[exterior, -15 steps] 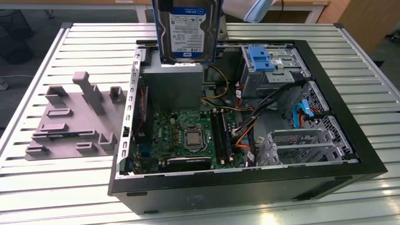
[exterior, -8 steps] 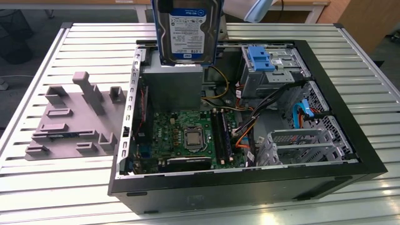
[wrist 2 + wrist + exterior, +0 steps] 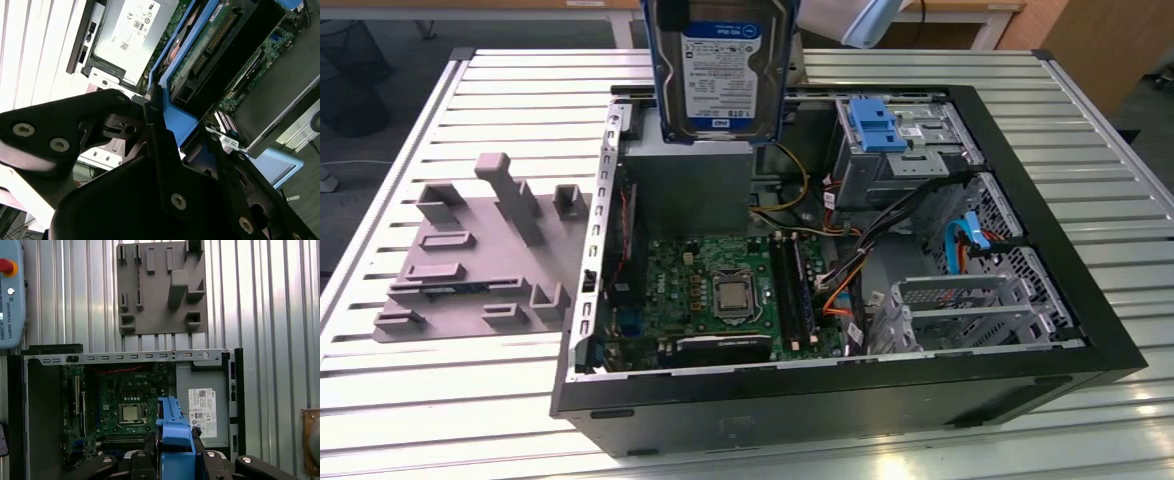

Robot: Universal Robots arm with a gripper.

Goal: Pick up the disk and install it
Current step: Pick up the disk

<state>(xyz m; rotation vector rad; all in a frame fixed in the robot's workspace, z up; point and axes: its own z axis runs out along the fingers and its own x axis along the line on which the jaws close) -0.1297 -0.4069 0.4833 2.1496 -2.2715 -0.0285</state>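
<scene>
First wrist view showed the gripper (image 3: pixel 175 441) pinching the disk (image 3: pixel 172 412) by its blue rail, the computer case (image 3: pixel 130 356) well below, probably so the disk cleared its walls.

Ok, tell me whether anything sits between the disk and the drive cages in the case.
The disk, clamped in the jaws, hangs above the power supply, and the case is open on top. Black cables run across beside the drive cages. Nothing visible covers the cages themselves.
</scene>
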